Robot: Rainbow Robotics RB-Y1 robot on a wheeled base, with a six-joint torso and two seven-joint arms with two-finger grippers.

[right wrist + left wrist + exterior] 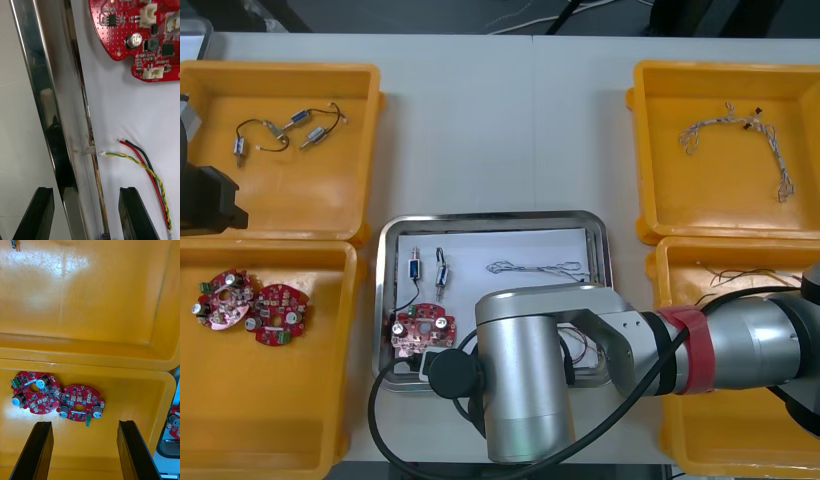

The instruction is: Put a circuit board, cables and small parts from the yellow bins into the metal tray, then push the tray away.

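No text can be read.
Any print on the red circuit board (131, 22) in the metal tray (490, 218), lower middle of the front view, is too small to make out.

Light tabletop (500, 120) carrying five items. Metal tray (383, 300): one rim passes between the right end effector's (88, 219) fingers. Near-left yellow bin (270, 420): beneath the left end effector (84, 452). Far-left yellow bin (290, 200): just beyond it. Right yellow bins (660, 160): across the tray.
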